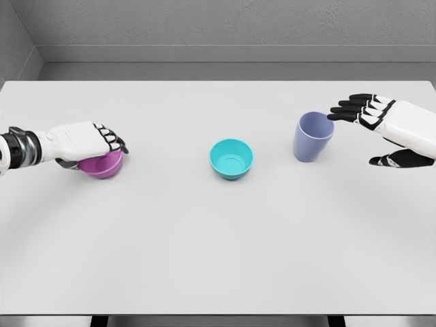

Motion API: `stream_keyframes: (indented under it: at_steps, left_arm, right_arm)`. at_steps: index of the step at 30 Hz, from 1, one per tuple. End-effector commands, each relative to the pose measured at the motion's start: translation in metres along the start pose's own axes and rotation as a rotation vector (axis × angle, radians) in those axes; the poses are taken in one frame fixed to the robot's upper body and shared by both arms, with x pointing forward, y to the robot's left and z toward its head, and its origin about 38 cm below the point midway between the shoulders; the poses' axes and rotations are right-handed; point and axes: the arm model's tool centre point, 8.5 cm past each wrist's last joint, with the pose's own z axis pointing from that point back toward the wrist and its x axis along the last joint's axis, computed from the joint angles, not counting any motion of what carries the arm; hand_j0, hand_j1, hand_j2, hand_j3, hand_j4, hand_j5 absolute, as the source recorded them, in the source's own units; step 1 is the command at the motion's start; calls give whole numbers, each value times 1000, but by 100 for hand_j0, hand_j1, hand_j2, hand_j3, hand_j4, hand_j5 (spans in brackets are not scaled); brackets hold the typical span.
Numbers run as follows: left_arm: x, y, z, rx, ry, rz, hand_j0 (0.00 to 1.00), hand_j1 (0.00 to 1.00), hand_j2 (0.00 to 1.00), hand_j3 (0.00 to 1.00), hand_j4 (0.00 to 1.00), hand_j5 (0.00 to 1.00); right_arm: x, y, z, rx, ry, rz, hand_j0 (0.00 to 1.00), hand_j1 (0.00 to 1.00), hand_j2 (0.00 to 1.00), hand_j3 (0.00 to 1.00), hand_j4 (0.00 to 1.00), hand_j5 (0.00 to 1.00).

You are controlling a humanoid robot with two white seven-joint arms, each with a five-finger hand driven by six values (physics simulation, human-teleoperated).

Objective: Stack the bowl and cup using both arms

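Note:
A purple bowl [103, 165] sits on the white table [218, 238] at the left. My left hand [92, 146] lies over its top, fingers curled around the rim, so most of the bowl is hidden. A teal bowl [231, 158] stands upright in the middle of the table. To its right stands a lavender cup [313, 136], upright and untouched. My right hand [371, 129] hovers just right of the cup, fingers spread and thumb lowered, with the fingertips [335, 116] close to the cup's rim.
A grey wall runs behind the table's far edge [218, 81]. The table's near edge lies at the bottom of the view.

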Motion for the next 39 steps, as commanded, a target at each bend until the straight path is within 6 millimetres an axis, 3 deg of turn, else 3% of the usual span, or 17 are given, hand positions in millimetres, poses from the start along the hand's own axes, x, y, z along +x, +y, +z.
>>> stream_keyframes:
  at_steps: [1,3,5,15,26,39]
  left_arm:
    - [0,0,0,1,1,2,57,57,57,57,57,57]
    - [0,0,0,3,1,2,55,55,55,55,55,55]
    - [0,1,1,3,2,0,42,42,42,42,42,42]
    - [0,16,3,92,-34,63,43,43,43,43,43,43]
    - [34,54,-24,245,-155,110,44,44,44,44,44,44]
    - [66,124,-56,409,-255,87,44,44,44,44,44,44]
  right_arm:
    - [0,-1,0,-3,1,-4,100,100,100,100,100,100]
    - [0,0,0,-3,1,-5,100,100,100,100,100,100]
    - [0,-1,0,-3,1,-4,100,100,100,100,100,100]
    - [0,0,0,-4,0,-6,100,100,100,100,100,100]
    - [0,-1,0,-5,0,-5,100,100,100,100,100,100]
    - [0,-1,0,-5,0,-5,100,100,100,100,100,100]
